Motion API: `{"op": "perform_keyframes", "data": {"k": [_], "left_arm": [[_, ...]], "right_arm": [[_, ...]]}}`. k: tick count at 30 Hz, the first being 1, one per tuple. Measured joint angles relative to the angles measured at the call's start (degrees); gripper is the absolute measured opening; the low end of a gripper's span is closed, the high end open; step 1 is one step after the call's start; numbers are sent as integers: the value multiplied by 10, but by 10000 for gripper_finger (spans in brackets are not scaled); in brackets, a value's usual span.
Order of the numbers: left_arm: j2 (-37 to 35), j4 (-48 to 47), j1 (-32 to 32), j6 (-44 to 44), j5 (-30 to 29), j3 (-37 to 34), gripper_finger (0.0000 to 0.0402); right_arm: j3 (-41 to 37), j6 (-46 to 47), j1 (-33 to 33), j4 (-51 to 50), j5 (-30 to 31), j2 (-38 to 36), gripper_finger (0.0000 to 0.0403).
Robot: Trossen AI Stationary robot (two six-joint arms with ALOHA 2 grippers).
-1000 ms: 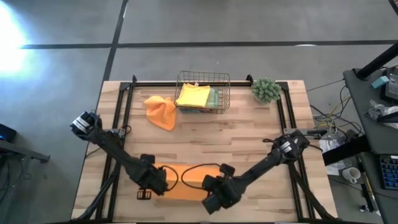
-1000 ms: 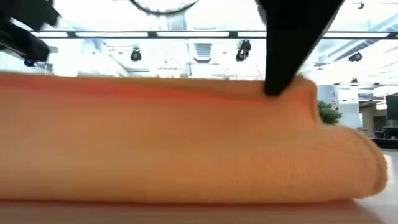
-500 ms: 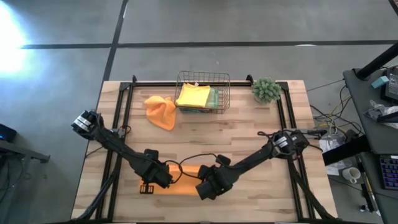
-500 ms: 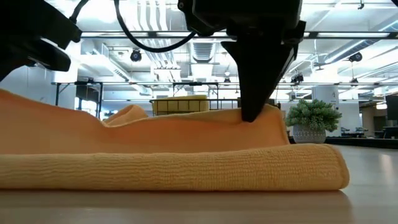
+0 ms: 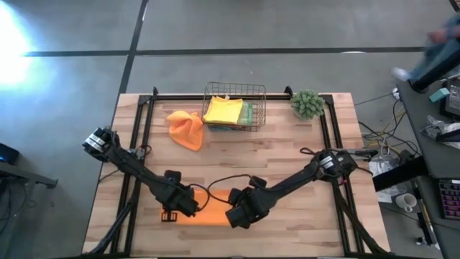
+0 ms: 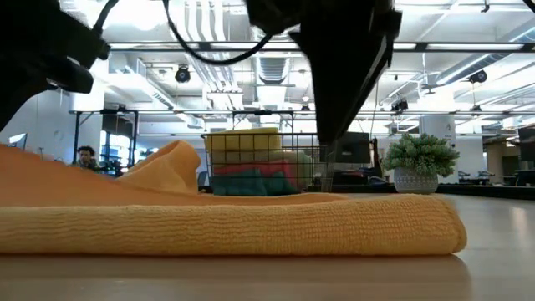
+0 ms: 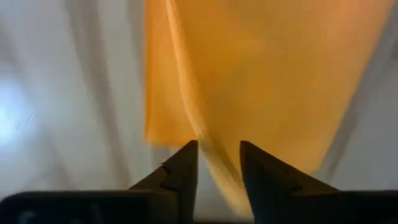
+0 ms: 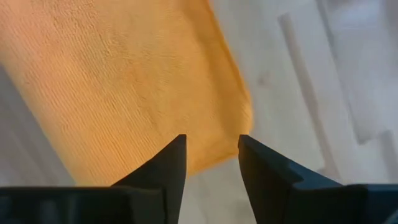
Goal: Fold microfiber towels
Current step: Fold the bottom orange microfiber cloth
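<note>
both grippers hang over the folded orange towel (image 5: 215,208) near the table's (image 5: 287,158) front edge. left gripper (image 7: 217,163) spread, a fold edge between its fingers; right gripper (image 8: 211,158) spread above a corner, gripping nothing

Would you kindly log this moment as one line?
stage: fold laid | orange towel: flat, table front | left tool: open over towel | right tool: open over towel | basket: holds towels

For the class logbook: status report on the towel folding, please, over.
Left gripper and right gripper both open, over the folded orange towel at the table's near edge. Second orange towel crumpled beside the wire basket. Nothing in the way.
</note>
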Motion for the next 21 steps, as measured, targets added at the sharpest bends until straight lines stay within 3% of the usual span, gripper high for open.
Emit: {"op": "perform_keyframes", "data": {"k": [6, 9, 13, 21], "left_arm": [[-12, -131, -3, -4, -24, 27, 139], [-43, -138, -12, -46, -31, 37, 141], [-87, -25, -46, -140, -51, 15, 141], [-88, 189, -93, -186, -90, -83, 141]], "right_arm": [[0, -20, 1, -21, 4, -40, 145], [-2, -49, 7, -20, 4, -63, 139], [-7, -55, 22, 1, -2, -75, 125], [-107, -58, 38, 186, -50, -72, 88]]}}
